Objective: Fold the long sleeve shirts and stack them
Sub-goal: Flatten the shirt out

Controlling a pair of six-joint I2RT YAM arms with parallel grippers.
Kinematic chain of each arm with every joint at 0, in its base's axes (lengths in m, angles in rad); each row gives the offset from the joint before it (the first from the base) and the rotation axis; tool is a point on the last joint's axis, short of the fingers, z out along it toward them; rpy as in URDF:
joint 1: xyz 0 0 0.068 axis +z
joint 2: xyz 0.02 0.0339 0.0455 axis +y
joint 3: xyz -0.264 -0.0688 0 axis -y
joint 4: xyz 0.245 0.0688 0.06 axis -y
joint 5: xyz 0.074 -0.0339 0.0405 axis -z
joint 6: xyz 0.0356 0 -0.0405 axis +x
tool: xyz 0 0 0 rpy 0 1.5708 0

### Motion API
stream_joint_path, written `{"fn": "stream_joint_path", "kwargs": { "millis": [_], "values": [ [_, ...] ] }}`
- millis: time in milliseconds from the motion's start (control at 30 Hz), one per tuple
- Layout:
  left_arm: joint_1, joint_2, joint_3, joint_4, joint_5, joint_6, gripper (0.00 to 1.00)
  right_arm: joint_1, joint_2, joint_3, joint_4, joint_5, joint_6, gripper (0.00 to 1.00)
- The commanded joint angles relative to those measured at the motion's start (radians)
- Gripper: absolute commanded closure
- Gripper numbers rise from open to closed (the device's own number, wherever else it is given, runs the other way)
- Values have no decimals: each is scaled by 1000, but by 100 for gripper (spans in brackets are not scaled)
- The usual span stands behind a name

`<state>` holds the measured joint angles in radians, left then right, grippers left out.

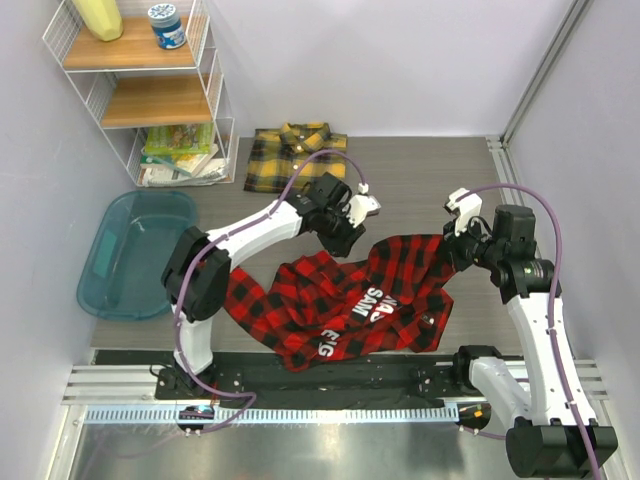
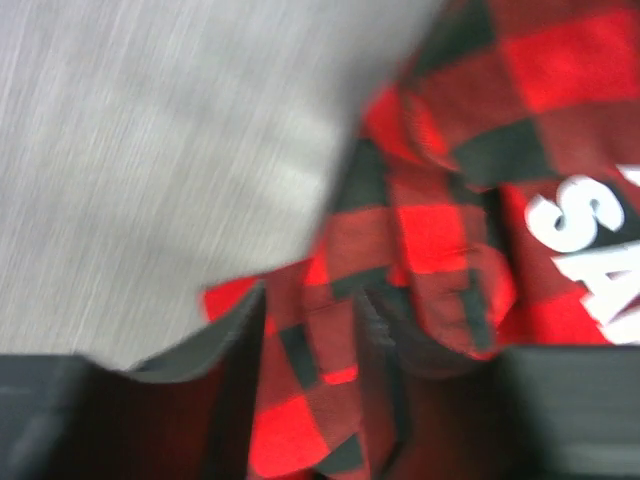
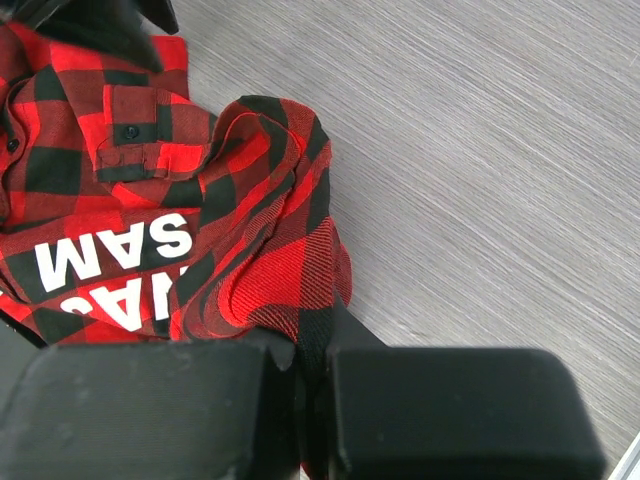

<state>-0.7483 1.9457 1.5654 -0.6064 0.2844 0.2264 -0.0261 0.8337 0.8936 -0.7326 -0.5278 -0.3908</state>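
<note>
The red-and-black check shirt (image 1: 350, 300) with white lettering lies crumpled at the table's front centre. My left gripper (image 1: 345, 240) is partly open just above its upper left edge; red check cloth (image 2: 300, 390) shows between its fingers. My right gripper (image 1: 455, 248) is shut on the shirt's upper right corner, with a fold of cloth (image 3: 320, 340) pinched between its pads. The held corner is lifted off the table. The yellow-and-black check shirt (image 1: 295, 155) lies folded at the back of the table.
A wire shelf (image 1: 150, 90) with wooden boards stands at the back left, holding a jar and packets. A teal plastic tub (image 1: 135, 250) sits left of the table. A black strip (image 1: 330, 375) runs along the near edge.
</note>
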Motion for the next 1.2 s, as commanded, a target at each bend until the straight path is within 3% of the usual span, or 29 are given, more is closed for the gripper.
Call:
{"fn": "stream_joint_path", "kwargs": {
  "millis": [0,100,333,533,633,767,800,967,1167],
  "values": [
    [-49,-112,-92,-18,110,24,51,-3,1,18,35,-26,-13,99],
    [-112,-110,-130,8,-2,-7,45,-1,10,15,38,-23,-14,99],
    [-160,-33,-105,25,-82,-73,42,-1,8,11,41,-23,-8,99],
    [-151,10,-122,63,-220,-56,46,-3,8,11,41,-20,-14,99],
    [-129,12,-105,48,-225,-48,57,-3,13,10,41,-23,-17,99],
    [-108,-22,-99,36,-202,-36,93,-3,18,2,45,-35,-13,99],
    [-100,-30,-94,30,-191,-30,98,-3,19,-1,47,-38,-14,99],
    [-62,-28,19,34,-133,-16,100,-3,27,-8,58,-41,-10,99],
    [16,108,241,186,-195,-71,100,-3,22,-19,59,-41,-5,99]
  ]
}}
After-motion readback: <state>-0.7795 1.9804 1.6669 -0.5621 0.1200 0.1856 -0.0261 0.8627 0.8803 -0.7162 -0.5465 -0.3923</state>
